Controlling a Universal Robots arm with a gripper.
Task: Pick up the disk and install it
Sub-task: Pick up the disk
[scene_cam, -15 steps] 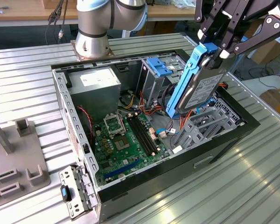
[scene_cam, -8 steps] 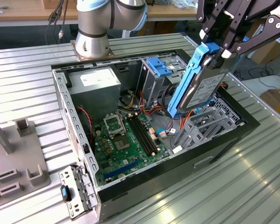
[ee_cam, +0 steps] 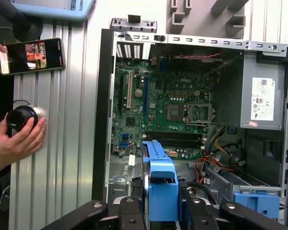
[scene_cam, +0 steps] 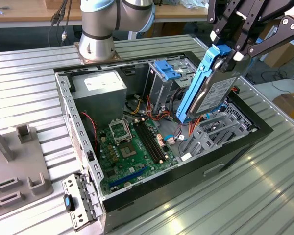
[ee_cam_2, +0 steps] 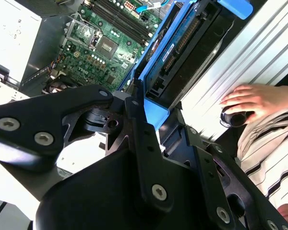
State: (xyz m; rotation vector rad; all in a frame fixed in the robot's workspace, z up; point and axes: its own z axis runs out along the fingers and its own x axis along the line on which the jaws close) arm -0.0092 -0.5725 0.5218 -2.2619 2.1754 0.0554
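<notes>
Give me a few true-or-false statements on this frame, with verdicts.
1. The claw grips the blue-framed grey metal hard drive. True.
2. The drive is lying flat. False: it hangs tilted on edge over the open black computer case.
3. The grey power-supply box with a white label sits outside that case. False: the box is inside it.
4. A person's hand touches a round black knob. True.

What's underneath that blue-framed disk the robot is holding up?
Below the disk, held by the gripper, lies the open computer case: grey metal brackets and coloured cables. The disk hides whatever sits directly behind it.
</notes>
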